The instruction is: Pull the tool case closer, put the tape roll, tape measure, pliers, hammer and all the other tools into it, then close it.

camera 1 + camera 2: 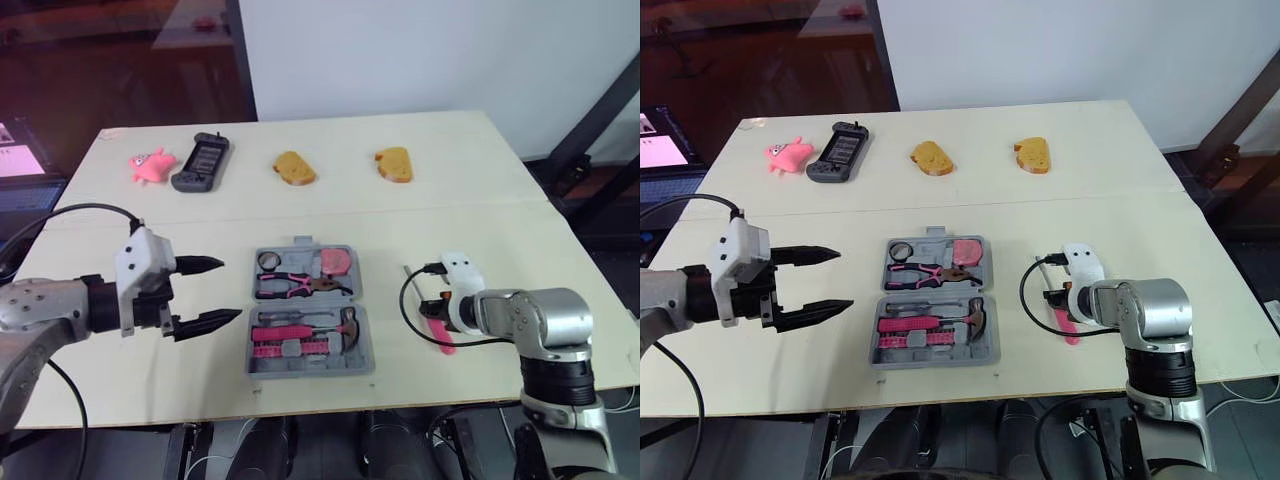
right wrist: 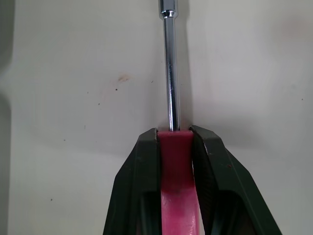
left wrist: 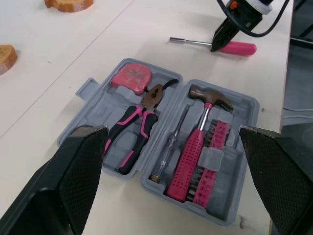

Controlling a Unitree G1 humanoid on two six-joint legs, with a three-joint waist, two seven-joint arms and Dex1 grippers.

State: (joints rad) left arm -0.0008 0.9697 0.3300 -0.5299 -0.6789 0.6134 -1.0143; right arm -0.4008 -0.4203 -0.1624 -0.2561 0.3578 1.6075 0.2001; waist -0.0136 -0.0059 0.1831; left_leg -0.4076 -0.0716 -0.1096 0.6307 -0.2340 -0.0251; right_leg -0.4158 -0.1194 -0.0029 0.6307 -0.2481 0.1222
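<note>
The grey tool case [image 1: 363,360] lies open on the table, a little in front of its middle. In it sit a tape roll [image 1: 268,260], a pink tape measure [image 1: 338,262], pliers [image 1: 295,286], a hammer [image 3: 205,105] and pink bit holders [image 1: 285,348]. My left gripper [image 1: 210,292] hovers open just left of the case, with nothing between its fingers. To the right of the case, my right gripper [image 2: 174,132] is shut on the pink handle of a screwdriver [image 2: 170,73]. The screwdriver lies flat on the table, its metal shaft pointing away from the fingers.
Along the far side of the table lie a pink toy pig [image 1: 150,165], a dark game controller [image 1: 201,162] and two bread slices [image 1: 294,167] [image 1: 394,164]. A black cable [image 1: 405,300] loops beside my right wrist. The table's front edge runs just in front of the case.
</note>
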